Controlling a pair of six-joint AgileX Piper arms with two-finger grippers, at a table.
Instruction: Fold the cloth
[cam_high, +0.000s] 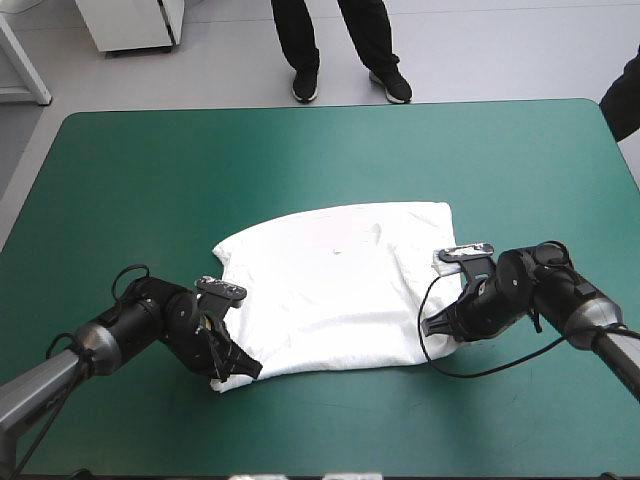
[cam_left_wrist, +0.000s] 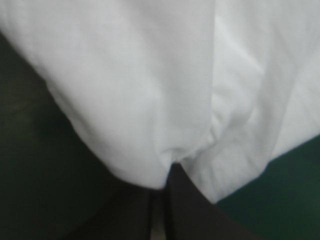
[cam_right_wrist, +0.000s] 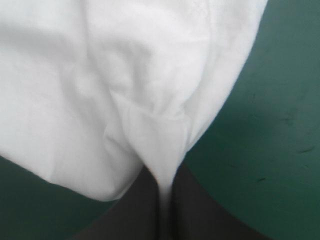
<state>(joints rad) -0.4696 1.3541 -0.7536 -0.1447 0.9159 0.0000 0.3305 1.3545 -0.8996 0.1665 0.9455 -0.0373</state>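
The white T-shirt (cam_high: 335, 290) lies spread as a folded slab in the middle of the teal-green table (cam_high: 320, 150). My left gripper (cam_high: 238, 367) sits at its near left corner, and my right gripper (cam_high: 435, 325) at its near right corner. In the left wrist view the black fingers (cam_left_wrist: 187, 200) meet in an arch with the T-shirt (cam_left_wrist: 150, 90) pinched at their tip. In the right wrist view a fold of the T-shirt (cam_right_wrist: 150, 100) runs down between the all but shut fingers (cam_right_wrist: 200, 205).
Bare teal-green cover surrounds the T-shirt on all sides, widest toward the left and right edges. The near edge lies a short way behind both grippers.
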